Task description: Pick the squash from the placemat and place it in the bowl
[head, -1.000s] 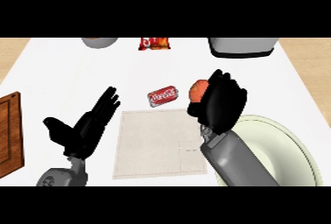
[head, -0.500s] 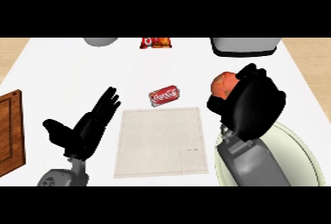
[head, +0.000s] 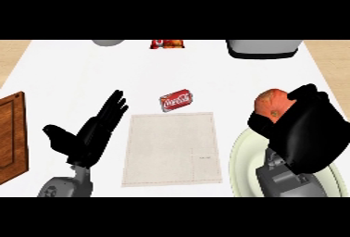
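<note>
Orange squash (head: pixel 272 104) sits wrapped in the curled right hand (head: pixel 304 132), bowl (head: pixel 247 152) rim right below; left hand (head: pixel 92 132) spread flat.

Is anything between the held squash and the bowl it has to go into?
Nothing visible. The right hand is curled round the squash, just past the bowl's far rim. Only the robot's own hand and forearm cover the bowl. The can and placemat lie off to the left.
</note>
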You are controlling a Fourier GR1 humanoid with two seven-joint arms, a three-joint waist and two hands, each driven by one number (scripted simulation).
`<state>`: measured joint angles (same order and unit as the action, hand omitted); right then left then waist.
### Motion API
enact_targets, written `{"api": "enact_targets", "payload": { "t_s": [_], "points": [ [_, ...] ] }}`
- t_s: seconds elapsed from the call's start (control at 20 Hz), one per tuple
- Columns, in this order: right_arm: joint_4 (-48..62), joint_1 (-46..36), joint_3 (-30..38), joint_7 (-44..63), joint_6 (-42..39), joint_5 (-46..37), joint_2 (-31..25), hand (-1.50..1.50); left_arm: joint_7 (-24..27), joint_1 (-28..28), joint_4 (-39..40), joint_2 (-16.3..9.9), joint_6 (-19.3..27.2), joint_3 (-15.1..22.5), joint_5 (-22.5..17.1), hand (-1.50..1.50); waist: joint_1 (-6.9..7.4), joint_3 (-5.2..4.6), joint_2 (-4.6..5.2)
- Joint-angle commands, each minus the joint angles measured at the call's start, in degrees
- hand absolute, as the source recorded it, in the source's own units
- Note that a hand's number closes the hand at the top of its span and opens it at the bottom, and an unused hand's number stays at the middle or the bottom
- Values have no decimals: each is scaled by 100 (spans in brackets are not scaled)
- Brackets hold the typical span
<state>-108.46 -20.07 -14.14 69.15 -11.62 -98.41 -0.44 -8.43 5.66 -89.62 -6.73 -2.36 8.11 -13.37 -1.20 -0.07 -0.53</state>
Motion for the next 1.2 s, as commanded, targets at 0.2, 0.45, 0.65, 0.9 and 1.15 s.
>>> {"api": "enact_targets", "payload": {
  "t_s": [0.2,0.45,0.65,0.9,1.15],
  "points": [
    [-262,649,954,285,-662,-75,41,150,22,76,-12,-12,-191,-90,-145,0,80,4,50],
    [58,1476,1633,622,75,930,42,150,-80,190,2,76,-52,-1,-17,0,66,17,64],
    [421,1474,1950,376,1050,1493,43,-150,-92,207,-52,142,86,11,110,0,130,15,62],
    [-28,1694,2466,-755,2153,1954,43,-150,214,125,407,34,-286,-78,12,0,47,13,67],
    [-1189,1659,2094,-946,3761,1676,43,-150,-58,49,-45,180,67,41,132,0,46,24,-20]
  ]
}}
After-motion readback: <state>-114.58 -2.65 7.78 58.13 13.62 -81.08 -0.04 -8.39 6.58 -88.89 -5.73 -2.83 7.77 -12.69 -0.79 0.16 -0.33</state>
